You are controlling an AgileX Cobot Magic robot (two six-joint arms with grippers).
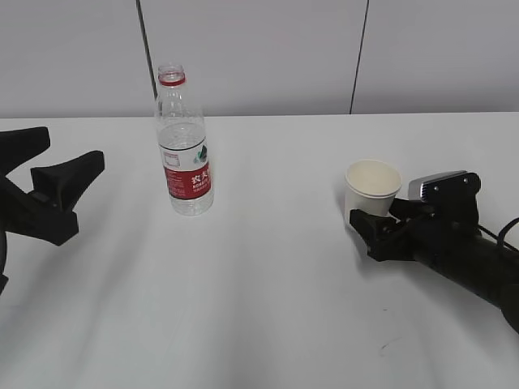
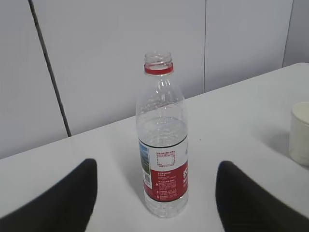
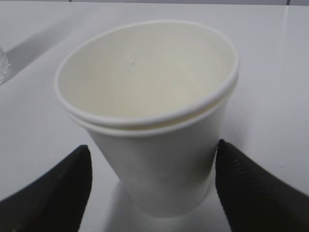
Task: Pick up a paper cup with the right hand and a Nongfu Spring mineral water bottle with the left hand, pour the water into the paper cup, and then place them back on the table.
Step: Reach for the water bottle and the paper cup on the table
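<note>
Bottle position: the Nongfu Spring mineral water bottle (image 1: 185, 146) stands upright on the white bench (image 1: 268, 308), left of centre in the exterior view. Its cap is off; the red neck ring shows below the open mouth. The red-and-white label wraps the lower half of the body.

Left tool (image 1: 50, 188): fingers spread wide apart, holding nothing. It sits to the left of the bottle and is well apart from it. In the left wrist view the two dark fingers (image 2: 63, 203) frame the bottle (image 2: 162, 140) from the near side, with bare bench between each finger and the bottle.

Cup position: the paper cup (image 1: 372, 190) stands upright on the bench, right of centre, well apart from the bottle. The right wrist view shows a doubled rim on the cup (image 3: 154, 111), as of two nested cups. The interior appears dry.

Right tool (image 1: 388, 220): fingers apart, one on each side of the cup's lower wall. In the right wrist view the fingers (image 3: 53, 193) lie just beside the cup; contact on either side cannot be confirmed. The cup base rests on the bench.
</note>
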